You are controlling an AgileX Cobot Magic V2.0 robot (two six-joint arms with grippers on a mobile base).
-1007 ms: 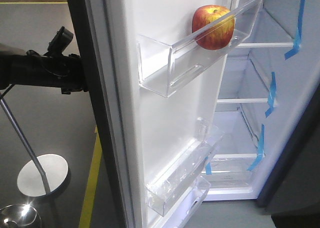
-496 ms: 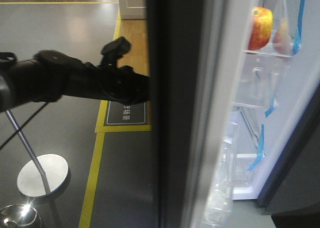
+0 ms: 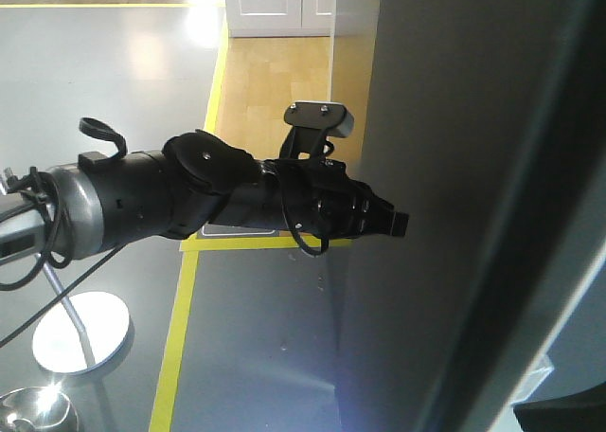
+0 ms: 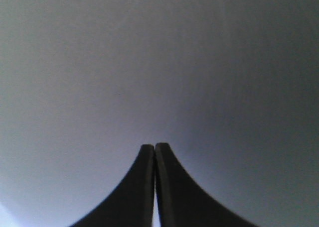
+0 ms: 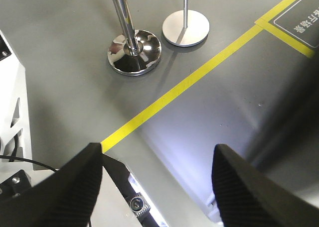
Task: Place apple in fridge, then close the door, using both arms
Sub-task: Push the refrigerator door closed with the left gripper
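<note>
"Swung round a good way since a second ago, hasn't it?"

"Yes. The door [image 3: 473,167] now shows only its dark outer face. The apple, earlier in view on the door's inner side, is hidden behind it."

"Who's pushing?"

"The left gripper [image 3: 396,224], fingers pressed together, tips seemingly against the door's outer face. The right gripper [image 5: 157,160] hangs away from the door over the floor [image 5: 75,62], fingers apart, empty."

"So, the closing step?"

"I'd say so. A bright sliver [image 3: 542,375] shows by the door's lower edge, so the next move probably calls for a steady push until it seals."
</note>
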